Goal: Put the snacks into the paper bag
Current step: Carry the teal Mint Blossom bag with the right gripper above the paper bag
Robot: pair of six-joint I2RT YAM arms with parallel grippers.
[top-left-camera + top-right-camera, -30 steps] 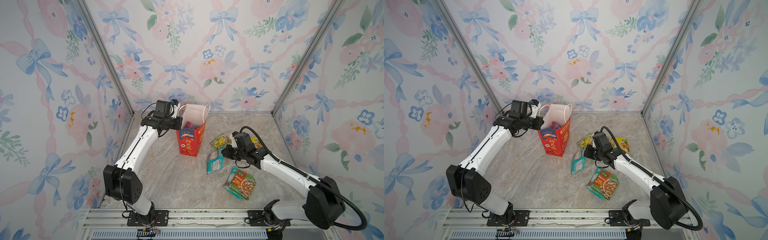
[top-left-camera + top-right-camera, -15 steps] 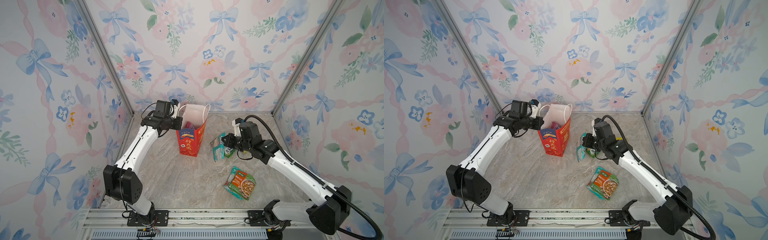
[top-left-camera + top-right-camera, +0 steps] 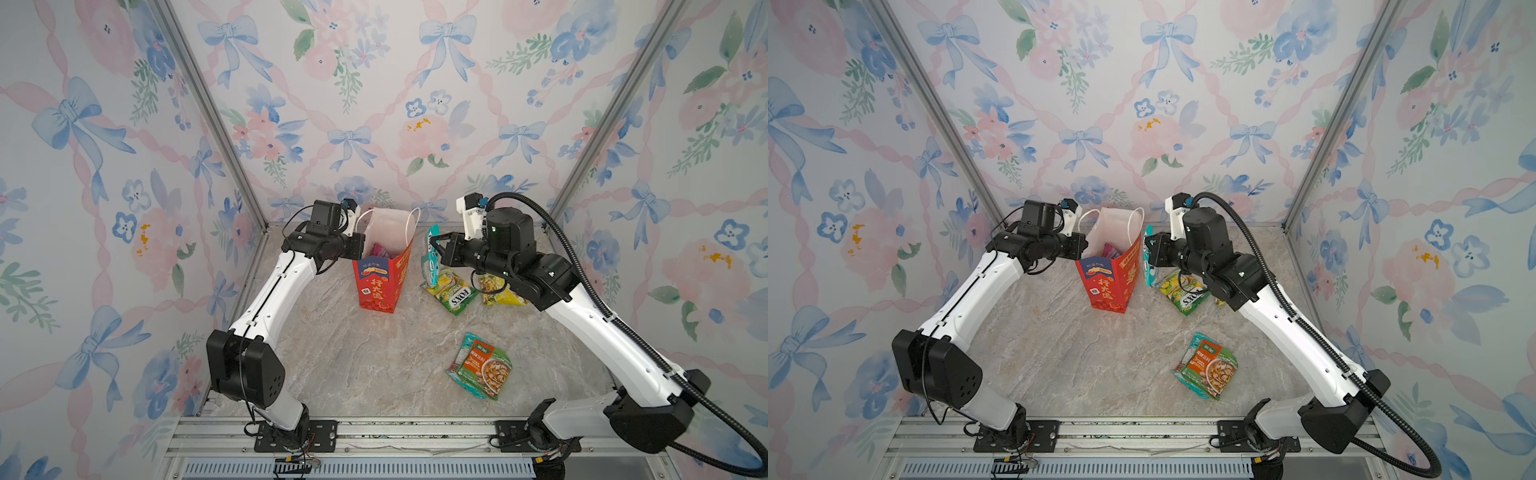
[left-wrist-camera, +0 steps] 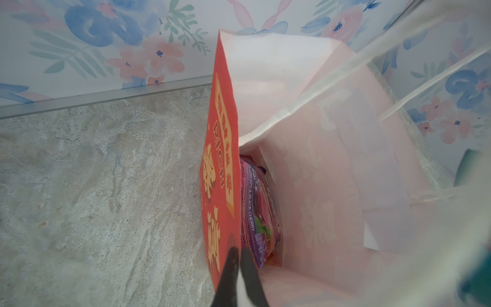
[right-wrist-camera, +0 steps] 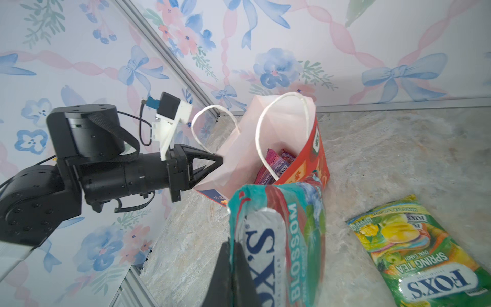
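Observation:
The red paper bag stands upright and open at the back of the table. My left gripper is shut on the bag's side wall at the rim. A purple packet stands inside. My right gripper is shut on the edge of a teal packet, which hangs in the air just right of the bag. On the table lie a yellow-green FOX'S packet, a yellow packet partly under the right arm, and a green packet.
Floral walls close in the back and both sides, with metal posts in the corners. An aluminium rail with both arm bases runs along the front. The bag's white cord handles stand up over its mouth.
My right gripper has lifted the teal packet off the table and carried it up and left to just beside the bag. The left arm and the bag have stayed put.

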